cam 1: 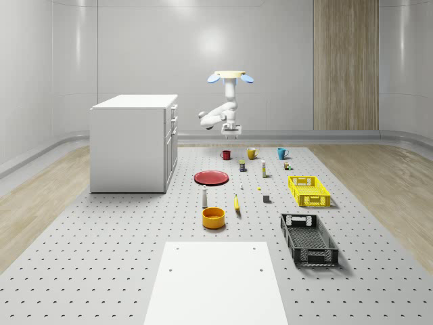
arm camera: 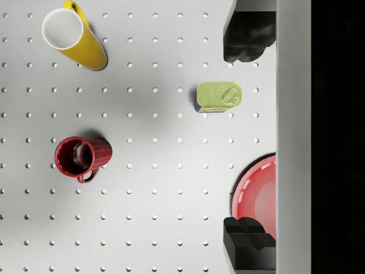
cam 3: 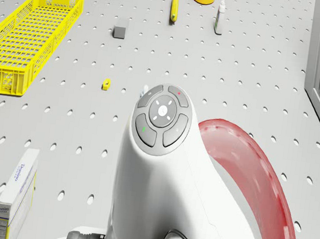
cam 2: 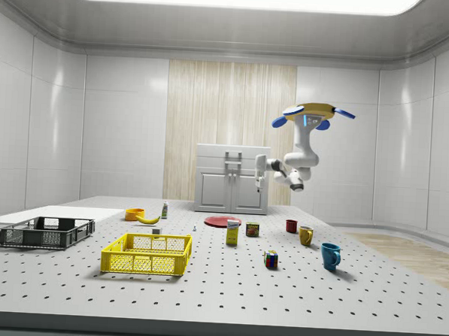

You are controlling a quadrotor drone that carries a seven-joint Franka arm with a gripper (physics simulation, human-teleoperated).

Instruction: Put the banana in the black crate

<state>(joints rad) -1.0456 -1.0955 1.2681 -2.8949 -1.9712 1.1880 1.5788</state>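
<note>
The yellow banana [cam 1: 237, 203] lies flat on the pegboard table between the orange bowl [cam 1: 213, 217] and the black crate [cam 1: 308, 238], touching neither. It also appears as banana [cam 2: 148, 219] and banana [cam 3: 175, 6]. The black crate [cam 2: 46, 232] stands at the side view's left, beyond the yellow crate [cam 2: 148, 253]. The drone [cam 1: 230, 76] hovers high over the table's far part, above the mugs. My gripper [arm camera: 248, 140] hangs open with nothing between its fingers [arm camera: 248, 37], well above the table and far from the banana. In the whole-scene view the gripper [cam 1: 231, 135] is over the red mug [cam 1: 226, 155].
Below the gripper lie a red mug [arm camera: 80, 157], a yellow mug [arm camera: 74, 37], a green can [arm camera: 218, 97] and a red plate [arm camera: 259, 197]. A white cabinet [cam 1: 135, 142] stands at the whole-scene view's left. A small bottle [cam 3: 220, 16], a box [cam 3: 15, 195] and small blocks are scattered about.
</note>
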